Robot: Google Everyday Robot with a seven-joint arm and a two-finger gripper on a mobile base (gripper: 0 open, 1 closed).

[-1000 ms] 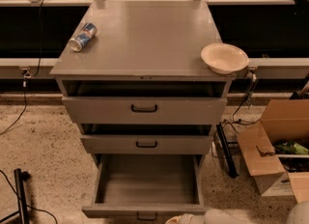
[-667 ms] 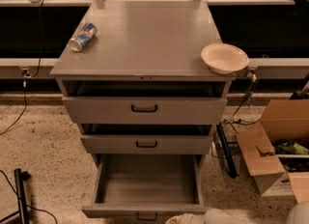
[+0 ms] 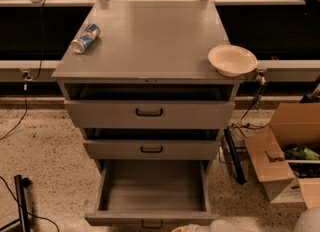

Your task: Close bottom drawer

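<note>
The bottom drawer [image 3: 151, 192] of the grey metal cabinet [image 3: 150, 36] is pulled far out toward me. Its plain grey tray is empty. Its slim front panel [image 3: 120, 219] with a small black handle [image 3: 151, 223] lies at the bottom edge of the camera view. A pale part of my gripper [image 3: 215, 225] shows at the bottom edge, just right of the handle and close in front of the panel. Another pale part of the arm shows at the bottom right corner.
The middle drawer [image 3: 151, 149] and top drawer [image 3: 149, 112] stand slightly out. A can [image 3: 85, 38] lies on the cabinet top at left, and a cream bowl [image 3: 232, 59] sits at its right edge. An open cardboard box [image 3: 287, 151] stands on the floor at right, with cables at left.
</note>
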